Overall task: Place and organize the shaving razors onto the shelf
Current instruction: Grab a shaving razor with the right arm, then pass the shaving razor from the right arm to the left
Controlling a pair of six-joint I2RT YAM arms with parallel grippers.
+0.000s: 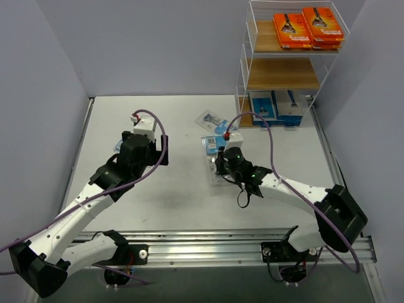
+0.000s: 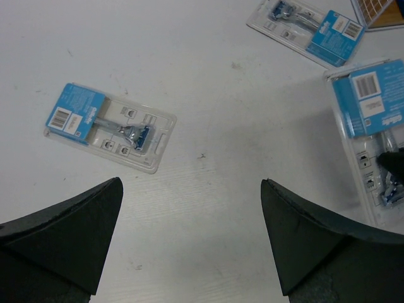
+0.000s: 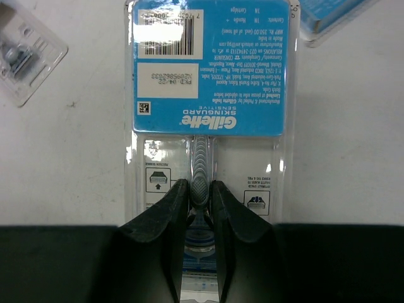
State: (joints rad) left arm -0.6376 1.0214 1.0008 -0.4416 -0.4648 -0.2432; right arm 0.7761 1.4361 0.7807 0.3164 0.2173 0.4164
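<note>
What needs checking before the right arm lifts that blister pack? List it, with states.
1. Right tool pinching the clear blister pack with blue card: ok.
2. Pinch centred on the grey razor handle ridge: ok.
3. Neighbouring blue-card pack apart from it: cannot tell.
4. Left tool open, empty: ok.
5. Middle wooden tier of the white wire shelf free: ok.

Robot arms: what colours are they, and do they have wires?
The left arm and right arm are white tubes with chunky black joints, each trailing a purple cable. The left gripper and right gripper have black wedge-shaped fingers.
</note>
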